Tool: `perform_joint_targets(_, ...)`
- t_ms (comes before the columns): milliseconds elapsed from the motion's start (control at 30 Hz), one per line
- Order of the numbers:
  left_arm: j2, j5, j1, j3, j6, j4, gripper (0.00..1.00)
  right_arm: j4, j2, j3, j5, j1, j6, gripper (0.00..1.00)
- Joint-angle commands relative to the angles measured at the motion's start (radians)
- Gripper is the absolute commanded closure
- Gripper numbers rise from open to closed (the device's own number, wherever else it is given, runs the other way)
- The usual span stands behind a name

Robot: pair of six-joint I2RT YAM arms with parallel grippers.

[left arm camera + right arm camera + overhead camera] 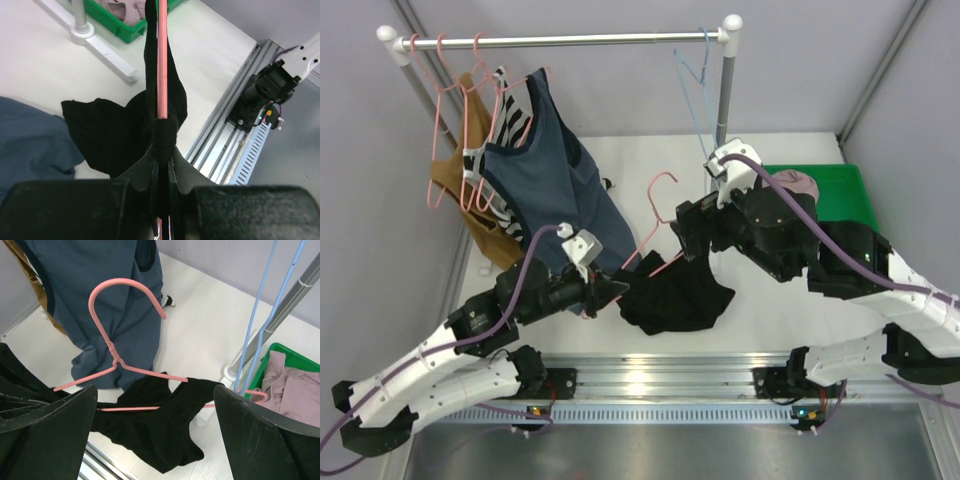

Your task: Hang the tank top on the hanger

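the left pincer [617,290] clamps the hanger [654,212] at its low end; the tank top [675,297] sags between it and the right pincer [682,232], onto the tabletop [765,310].

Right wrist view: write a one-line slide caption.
Pink hanger partly threaded into the black tank top, framed by the open right gripper.

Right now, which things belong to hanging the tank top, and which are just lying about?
For the job: black tank top, salmon-pink wire hanger, left end effector, right end effector.
Lying about: slate-blue tank top, light-blue wire hanger, mauve-pink garment, green bin, brown top, striped top.
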Motion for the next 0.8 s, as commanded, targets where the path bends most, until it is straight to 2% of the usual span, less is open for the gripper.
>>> perform_joint_targets(0,-0.029,-0.095,-0.001,-0.006,-0.029,0.012,1.0,0.056,-0.03,-0.005,0.001,0.011,-0.013,0.01)
perform_joint_targets(200,-0.049,-0.28,-0.001,0.041,-0.067,-0.078,1.0,0.061,-0.054,-0.007,0.039,0.013,-0.008,0.01)
perform_joint_targets(333,-0.043,-0.463,0.0,0.176,-0.075,-0.179,1.0,0.067,-0.07,0.001,0.06,0.011,-0.013,0.0)
perform_joint_targets(533,0.041,-0.554,0.0,0.417,-0.035,-0.314,1.0,0.072,-0.071,0.024,0.083,0.01,-0.025,0.0)
perform_joint_targets(767,0.195,-0.597,0.0,0.669,0.06,-0.376,1.0,0.076,-0.065,0.034,0.091,0.011,-0.03,0.0)
